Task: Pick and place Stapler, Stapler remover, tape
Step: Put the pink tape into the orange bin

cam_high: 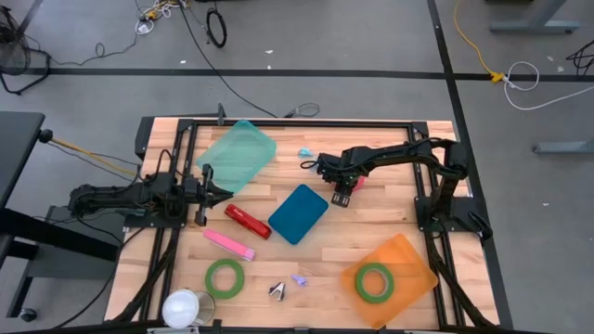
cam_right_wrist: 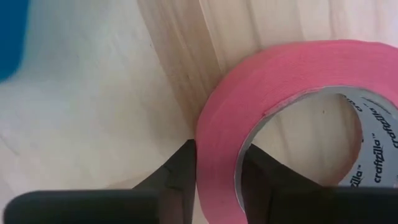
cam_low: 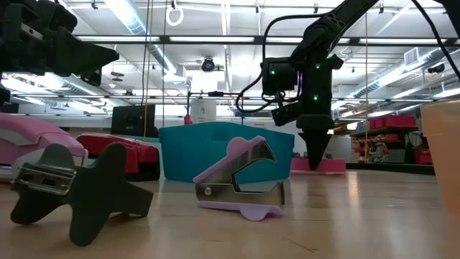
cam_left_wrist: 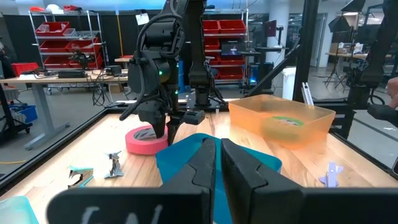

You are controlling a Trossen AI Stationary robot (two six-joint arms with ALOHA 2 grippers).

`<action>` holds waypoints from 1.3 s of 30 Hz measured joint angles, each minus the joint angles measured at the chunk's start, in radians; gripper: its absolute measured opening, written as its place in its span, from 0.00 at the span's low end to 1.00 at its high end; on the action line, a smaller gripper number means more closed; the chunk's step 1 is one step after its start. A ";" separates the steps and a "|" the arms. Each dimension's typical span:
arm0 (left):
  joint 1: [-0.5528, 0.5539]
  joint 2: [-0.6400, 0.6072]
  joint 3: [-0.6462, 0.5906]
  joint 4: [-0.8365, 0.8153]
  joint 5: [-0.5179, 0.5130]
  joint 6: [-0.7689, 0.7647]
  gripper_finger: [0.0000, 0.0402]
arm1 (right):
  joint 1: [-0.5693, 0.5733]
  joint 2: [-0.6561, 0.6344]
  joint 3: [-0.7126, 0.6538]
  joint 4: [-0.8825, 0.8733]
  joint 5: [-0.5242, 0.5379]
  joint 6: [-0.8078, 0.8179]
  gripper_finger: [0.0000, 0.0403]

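Pink tape roll (cam_right_wrist: 280, 112) straddled by right gripper (cam_right_wrist: 214, 165), fingers pinching its wall for lifting; left gripper (cam_left_wrist: 217, 162) shut, parked.

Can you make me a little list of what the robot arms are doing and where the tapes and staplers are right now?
right gripper: down at the table, fingers either side of the pink tape roll's wall
left gripper: shut, empty, waiting on the table's left side
green tape rolls: one on the bare table, one in the orange tray
red stapler: lying beside the blue tray
pink stapler: lying near the red one
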 joint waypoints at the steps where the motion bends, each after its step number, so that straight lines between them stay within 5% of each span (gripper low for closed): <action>1: 0.000 0.000 0.000 0.000 0.000 0.000 0.07 | 0.000 -0.007 0.000 -0.002 -0.004 0.001 0.22; 28: 0.000 0.000 0.000 0.000 0.000 0.000 0.07 | 0.113 -0.510 0.000 -0.191 -0.046 -0.047 0.21; 39: 0.000 0.000 0.000 0.000 0.000 0.000 0.07 | 0.178 -0.561 0.000 -0.191 -0.213 -0.139 0.21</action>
